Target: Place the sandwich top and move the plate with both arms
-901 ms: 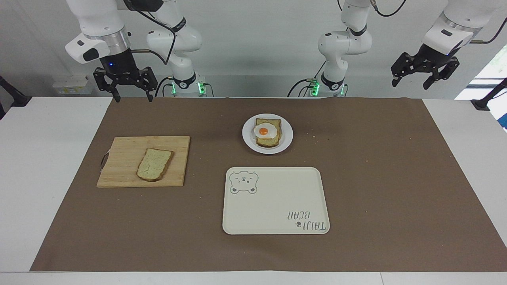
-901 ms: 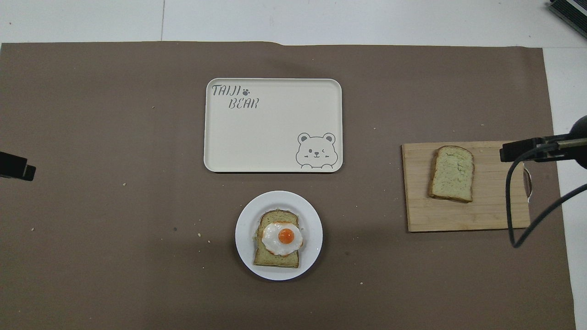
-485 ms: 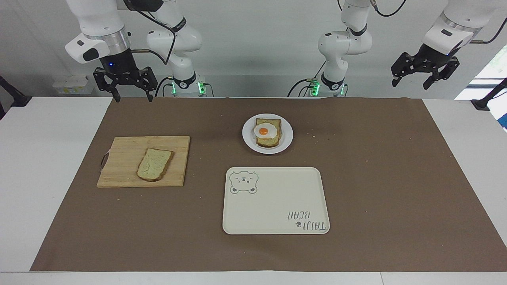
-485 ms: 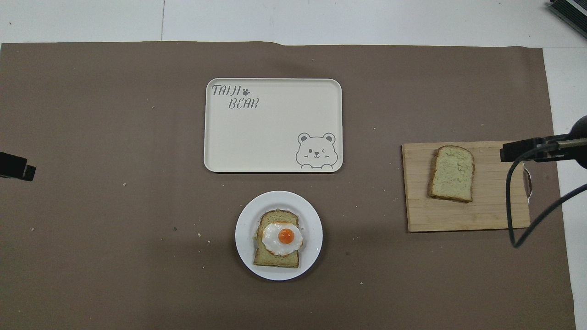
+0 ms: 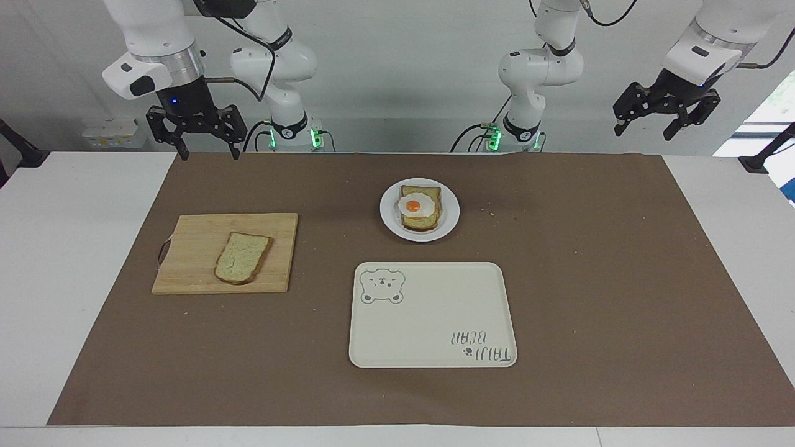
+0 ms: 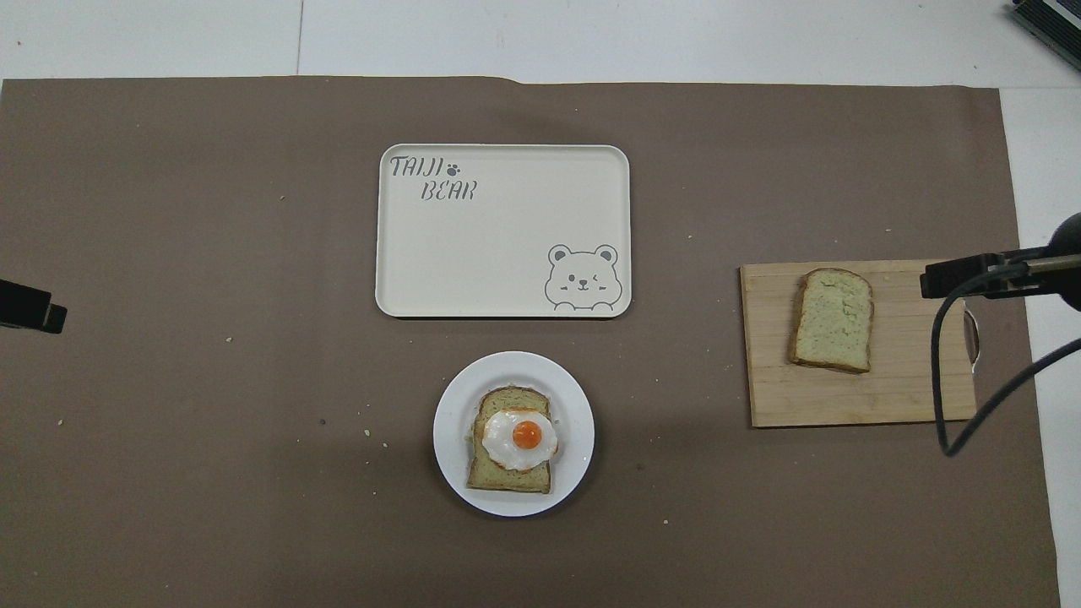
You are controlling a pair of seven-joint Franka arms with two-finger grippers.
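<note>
The sandwich top (image 5: 242,257) (image 6: 833,319), a plain speckled slice, lies flat on a wooden cutting board (image 5: 199,273) toward the right arm's end of the table. The white plate (image 5: 390,218) (image 6: 450,439) sits mid-table near the robots and carries a bread slice with a fried egg (image 5: 415,205) (image 6: 520,437). My right gripper (image 5: 210,155) hangs open and empty high above the board. Up in the air over the mat at the left arm's end, my left gripper (image 5: 645,129) is open and empty.
A cream rectangular tray (image 5: 435,323) (image 6: 507,253) with a bear drawing lies just farther from the robots than the plate. A brown mat (image 5: 590,279) covers most of the white table. Crumbs dot the mat. A black cable (image 6: 942,405) loops over the board's handle end.
</note>
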